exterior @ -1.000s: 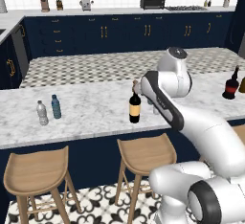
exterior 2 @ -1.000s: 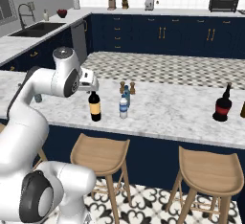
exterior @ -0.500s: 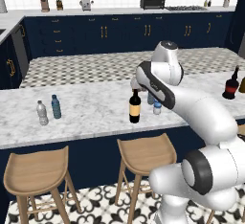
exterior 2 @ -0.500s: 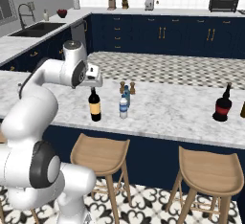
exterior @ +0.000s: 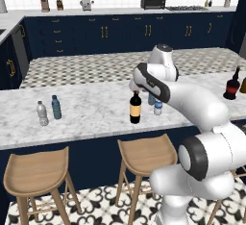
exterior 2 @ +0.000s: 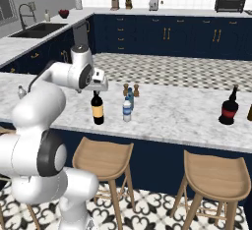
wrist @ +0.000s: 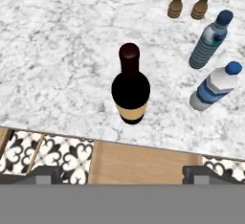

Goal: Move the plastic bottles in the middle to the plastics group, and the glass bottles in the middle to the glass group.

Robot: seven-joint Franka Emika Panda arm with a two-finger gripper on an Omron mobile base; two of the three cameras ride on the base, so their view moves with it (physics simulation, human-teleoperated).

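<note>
Hand view looks almost straight down on the wine bottle (wrist: 130, 91), upright near the front edge of the marble surface (wrist: 57, 50), with its reddish-brown top centred above the two dark fingers (wrist: 44, 172), whose tips sit far apart at the bottom corners, spread wide and holding nothing. In my judgement the step in hand is the approach to that bottle, so the sound course is to come down with the neck or shoulder squarely between the tips, closing only once both pads flank the glass; a tall narrow bottle will tip if one pad arrives first. Just beside it, toward the far side, stand the clear water bottle with white label (wrist: 214, 88) and the teal-blue tinted bottle (wrist: 208, 41), near enough that a finger swinging wide could knock them, so the closing axis should avoid their side. Beyond those are two small brown shakers (wrist: 190, 1), which are not part of the job. From the right base view the gripper (exterior 2: 100, 80) hangs above the bottle's top, not touching. The glass group (exterior 2: 228, 108) stands well apart along the surface, so the carry should keep the bottle lifted and upright. The plastics group (exterior: 49, 110) waits at the opposite end.
</note>
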